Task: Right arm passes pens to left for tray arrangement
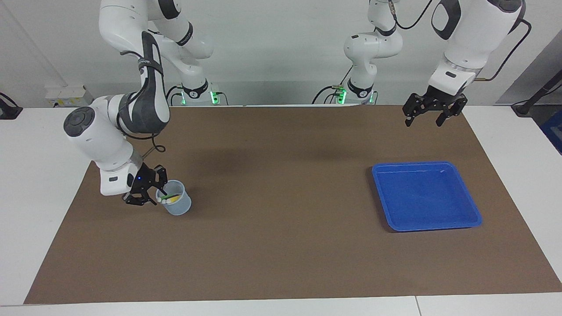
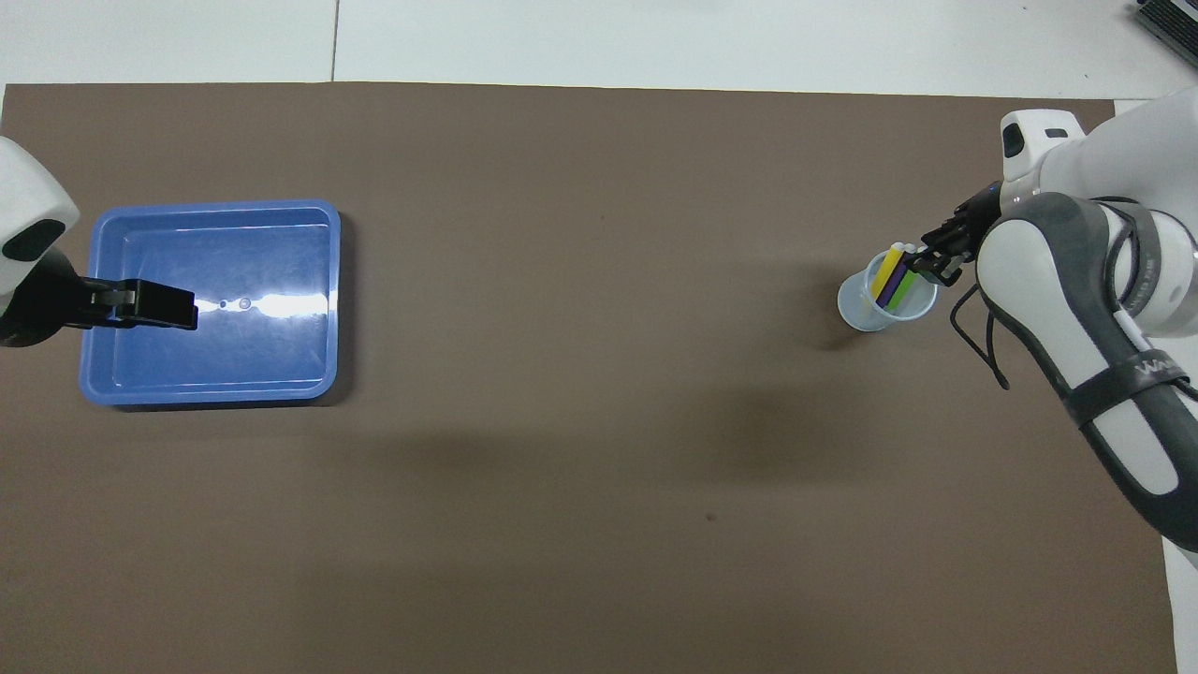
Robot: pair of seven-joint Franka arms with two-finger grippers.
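Three slim green, yellow and purple marker pens point(image 2: 896, 278) lean in a small translucent plastic cup point(image 2: 880, 309) at the right arm's end of the table. The right gripper point(image 1: 151, 191) is at their white tips; whether it grips one cannot be told. The left gripper point(image 1: 428, 115) waits open above the table near the shallow bright-blue plastic tray point(image 1: 465, 221). The pens look light, stiff and smooth, best pinched near the top.

The right arm folds down low toward its own end of the table, forearm angled steeply and wrist tilted, the right gripper point(image 1: 148, 189) point(image 2: 934, 259) lowered near the surface, its fingers partly closed. The left arm waits raised at its end, wrist bent downward, the left gripper point(image 1: 429, 117) point(image 2: 178, 307) hanging high in the air with fingers spread wide apart
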